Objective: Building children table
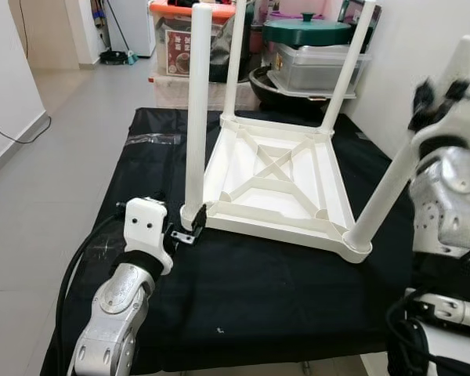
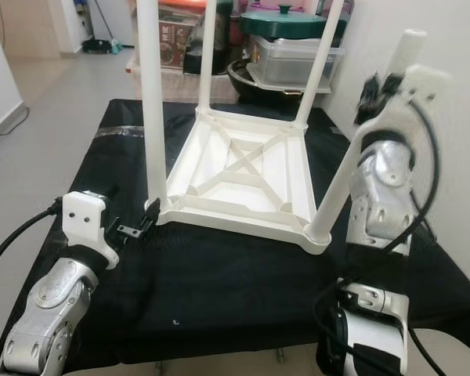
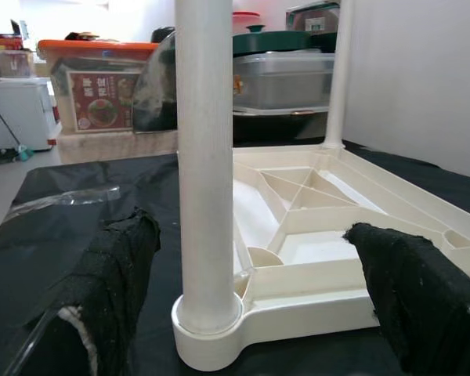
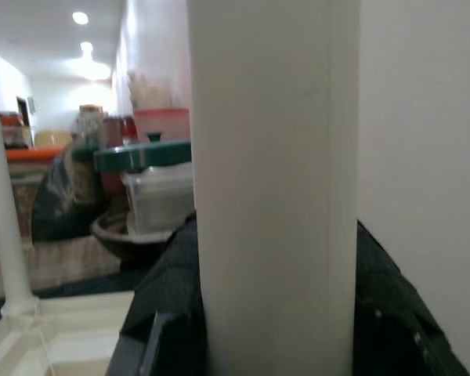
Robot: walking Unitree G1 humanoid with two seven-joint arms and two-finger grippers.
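Upturned white tabletop [image 1: 274,184] lies on a black cloth [image 1: 243,290], underside up, with four white legs pointing toward the ceiling. All four legs stand straight.

Head views show the right gripper [image 2: 380,90] raised high and closed around the upper part of the near right leg. The right wrist view shows the same leg up close as a wide white column between the dark fingers [image 4: 168,313], which press against its sides.

Left gripper [image 1: 189,227] hovers above the cloth at the near left corner, its tips just beside the base of the near left leg [image 1: 196,117]. Its wrist view shows what the head views cannot: the two padded fingers [image 3: 110,274] spread wide apart, with that leg's foot socket between them and neither pad touching it.

Storage boxes [image 1: 317,66] and a green pot [image 1: 305,31] stand behind the table.
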